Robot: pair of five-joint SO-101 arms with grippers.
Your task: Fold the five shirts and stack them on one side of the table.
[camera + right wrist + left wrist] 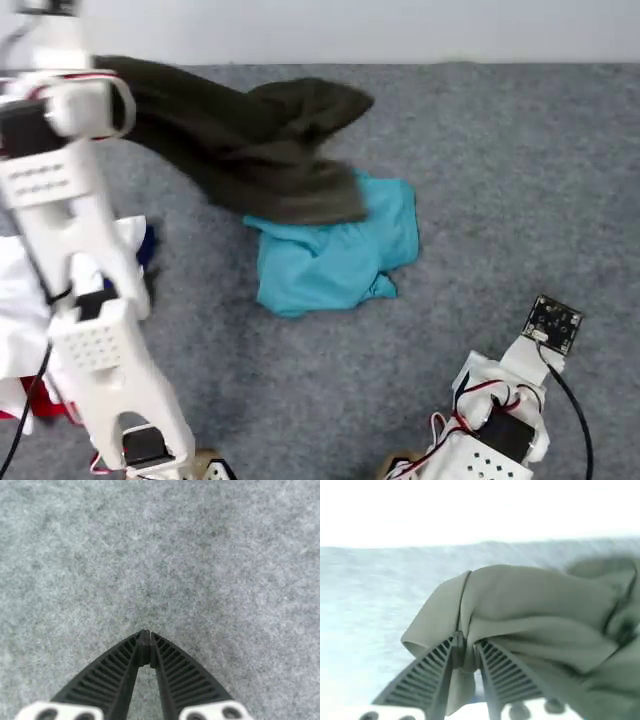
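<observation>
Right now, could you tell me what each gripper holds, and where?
The left gripper pinches a bunched fold of the dark olive cloth shirt; the right gripper is shut on nothing.

Left arm (pixel 80 260) stretched to 10 o'clock, left gripper (pixel 465 652) pinching an olive shirt (pixel 535 615), right arm (pixel 495 425) folded low at 5 o'clock, right gripper (pixel 145 647) tips pressed together, pointing down.
</observation>
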